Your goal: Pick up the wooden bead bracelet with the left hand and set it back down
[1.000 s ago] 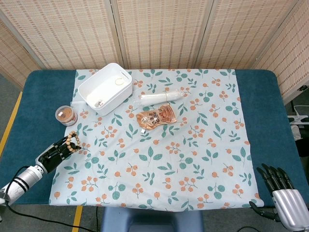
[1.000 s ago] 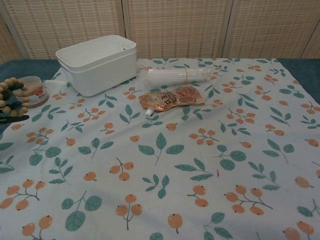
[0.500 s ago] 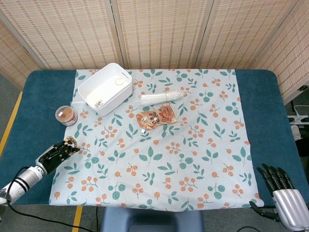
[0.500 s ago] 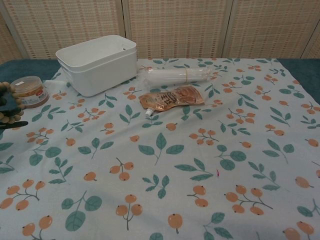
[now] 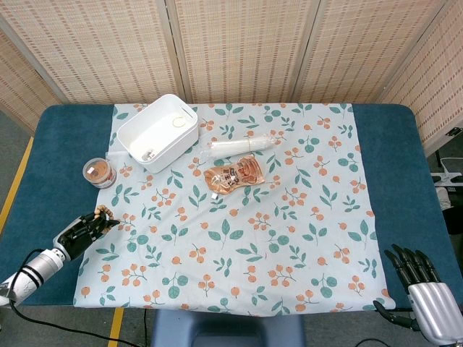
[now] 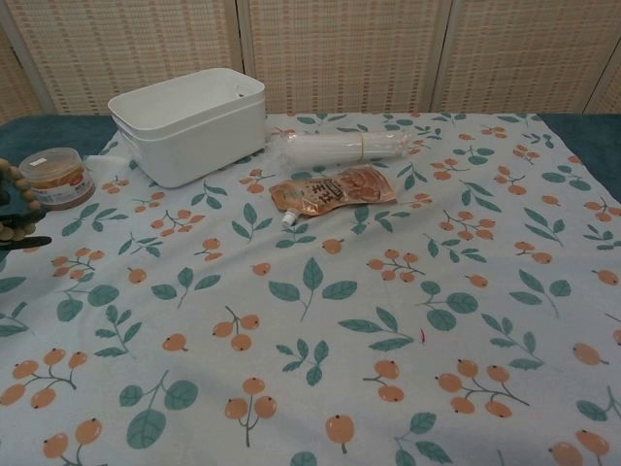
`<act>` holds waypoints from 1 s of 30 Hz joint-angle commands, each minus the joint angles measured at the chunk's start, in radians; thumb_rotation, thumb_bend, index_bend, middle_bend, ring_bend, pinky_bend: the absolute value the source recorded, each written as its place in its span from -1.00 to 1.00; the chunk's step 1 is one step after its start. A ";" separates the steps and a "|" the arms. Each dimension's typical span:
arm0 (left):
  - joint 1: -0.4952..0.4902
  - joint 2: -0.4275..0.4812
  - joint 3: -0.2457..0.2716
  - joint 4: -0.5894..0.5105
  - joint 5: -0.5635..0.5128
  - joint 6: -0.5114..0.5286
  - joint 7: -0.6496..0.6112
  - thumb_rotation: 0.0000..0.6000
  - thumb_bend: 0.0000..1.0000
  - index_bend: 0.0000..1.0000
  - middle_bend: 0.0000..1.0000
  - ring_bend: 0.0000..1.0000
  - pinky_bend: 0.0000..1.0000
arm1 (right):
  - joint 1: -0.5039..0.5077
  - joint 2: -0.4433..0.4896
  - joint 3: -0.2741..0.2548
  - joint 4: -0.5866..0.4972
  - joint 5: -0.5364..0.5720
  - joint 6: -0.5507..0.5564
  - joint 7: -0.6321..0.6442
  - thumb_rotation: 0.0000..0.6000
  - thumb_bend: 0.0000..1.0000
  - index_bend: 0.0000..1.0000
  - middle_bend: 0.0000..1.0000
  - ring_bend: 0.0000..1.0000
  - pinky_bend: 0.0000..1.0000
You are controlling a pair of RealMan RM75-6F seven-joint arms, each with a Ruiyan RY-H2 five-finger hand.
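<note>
My left hand hovers over the left edge of the floral cloth and holds the wooden bead bracelet, whose tan beads show at the fingertips. In the chest view only a few beads of the bracelet and a sliver of the dark left hand show at the left border. My right hand hovers at the table's near right corner, fingers spread, holding nothing.
A white bin stands at the back left with a small round jar to its left. A clear plastic-wrapped roll and an orange sauce pouch lie mid-cloth. The floral cloth covers a blue table.
My left hand has closed further with the bracelet still in it; fewer beads show now in both views. The right hand has not moved.
</note>
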 commanded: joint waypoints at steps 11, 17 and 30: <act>0.031 -0.027 0.001 -0.083 0.112 0.145 0.087 -0.29 -0.17 0.12 0.40 -0.46 -0.94 | -0.001 0.001 0.000 -0.002 0.003 0.002 0.001 0.26 -0.62 -1.00 -1.00 -1.00 -1.00; 0.026 -0.023 0.017 -0.101 0.141 0.187 0.063 -0.34 -0.17 0.15 0.43 -0.46 -0.95 | 0.000 0.002 0.002 0.000 0.005 0.002 0.004 0.26 -0.62 -1.00 -1.00 -1.00 -1.00; 0.037 -0.005 0.023 -0.147 0.175 0.187 0.023 0.82 0.04 0.15 0.45 -0.46 -0.95 | 0.000 0.002 -0.002 -0.002 -0.001 0.001 0.003 0.26 -0.62 -1.00 -1.00 -1.00 -1.00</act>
